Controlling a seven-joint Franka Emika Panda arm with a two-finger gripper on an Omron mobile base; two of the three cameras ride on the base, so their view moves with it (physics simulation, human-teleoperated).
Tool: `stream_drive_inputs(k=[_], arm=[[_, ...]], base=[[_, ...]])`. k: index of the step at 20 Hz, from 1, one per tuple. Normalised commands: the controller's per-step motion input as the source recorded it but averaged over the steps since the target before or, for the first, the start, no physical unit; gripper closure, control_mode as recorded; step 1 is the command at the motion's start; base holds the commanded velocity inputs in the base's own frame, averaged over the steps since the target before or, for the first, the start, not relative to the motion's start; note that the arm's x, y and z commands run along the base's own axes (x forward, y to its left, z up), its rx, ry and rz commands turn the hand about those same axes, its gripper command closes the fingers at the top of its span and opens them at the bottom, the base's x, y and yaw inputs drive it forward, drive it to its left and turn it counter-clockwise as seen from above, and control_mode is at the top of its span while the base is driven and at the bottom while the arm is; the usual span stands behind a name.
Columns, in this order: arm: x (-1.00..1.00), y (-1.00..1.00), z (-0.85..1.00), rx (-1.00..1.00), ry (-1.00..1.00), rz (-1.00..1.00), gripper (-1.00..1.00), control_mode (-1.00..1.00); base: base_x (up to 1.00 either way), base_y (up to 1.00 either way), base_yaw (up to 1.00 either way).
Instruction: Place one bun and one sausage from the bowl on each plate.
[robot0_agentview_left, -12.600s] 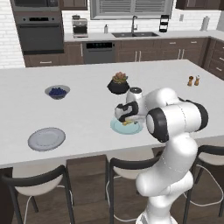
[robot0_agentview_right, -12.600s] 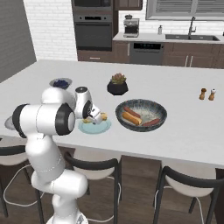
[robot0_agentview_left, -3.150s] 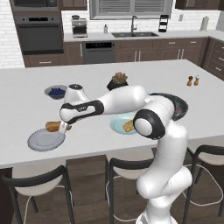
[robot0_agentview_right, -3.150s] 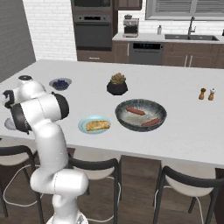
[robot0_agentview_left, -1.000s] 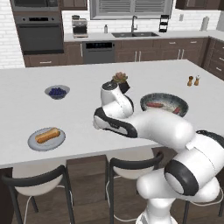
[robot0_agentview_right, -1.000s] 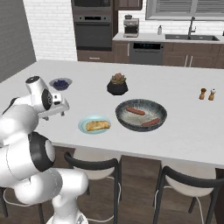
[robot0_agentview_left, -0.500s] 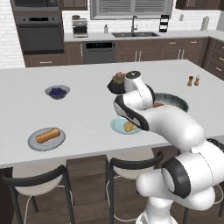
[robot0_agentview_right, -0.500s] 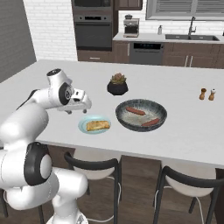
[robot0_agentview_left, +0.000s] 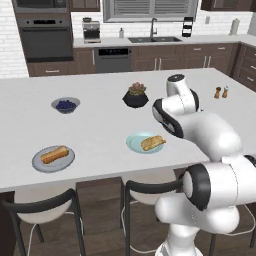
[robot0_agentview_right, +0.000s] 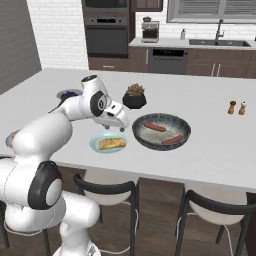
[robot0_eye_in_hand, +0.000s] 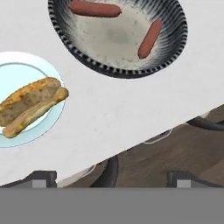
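The wide dark bowl (robot0_agentview_right: 185, 131) holds two sausages (robot0_agentview_right: 154, 126) (robot0_agentview_right: 172, 139); in the hand view the bowl (robot0_eye_in_hand: 127, 73) and its sausages (robot0_eye_in_hand: 95, 8) (robot0_eye_in_hand: 149, 38) sit at the top. A bun (robot0_agentview_right: 112, 144) lies on the pale teal plate (robot0_agentview_right: 95, 145), which the hand view puts at left (robot0_eye_in_hand: 19, 72) with its bun (robot0_eye_in_hand: 30, 105). The grey plate (robot0_agentview_left: 40, 163) at far left carries another bun (robot0_agentview_left: 54, 154). My gripper (robot0_agentview_right: 119, 122) hovers above the counter between the teal plate and the bowl. It stands open with nothing between its fingertips (robot0_eye_in_hand: 41, 177).
A small grey bowl of blue berries (robot0_agentview_left: 65, 105) and a black pot with a plant (robot0_agentview_left: 135, 96) stand further back. Salt and pepper shakers (robot0_agentview_left: 221, 92) sit at the far right. Stools (robot0_agentview_right: 105, 192) line the counter's near edge.
The arm has swung right from the grey plate's side, across the counter, to above the teal plate near the bowl. The bun stays on the grey plate. The gripper stays open.
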Motion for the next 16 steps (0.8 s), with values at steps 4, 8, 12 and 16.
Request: stream_drive_inputs(k=[4, 8, 12, 16], arm=[[0.00, -1.00, -0.05, 0.04, 0.00, -0.41, -1.00, -1.00], [0.12, -1.00, -0.21, 0.07, 0.00, -0.37, -1.00, -1.00], [0.69, -1.00, -0.54, 0.20, -0.01, -0.21, -1.00, -1.00], [1.00, -0.84, -0.03, 0.07, 0.02, -0.11, -1.00, -1.00]], base=[[0.00, 0.00, 0.00], [0.00, 0.00, 0.00], [0.00, 0.00, 0.00], [0.00, 0.00, 0.00]])
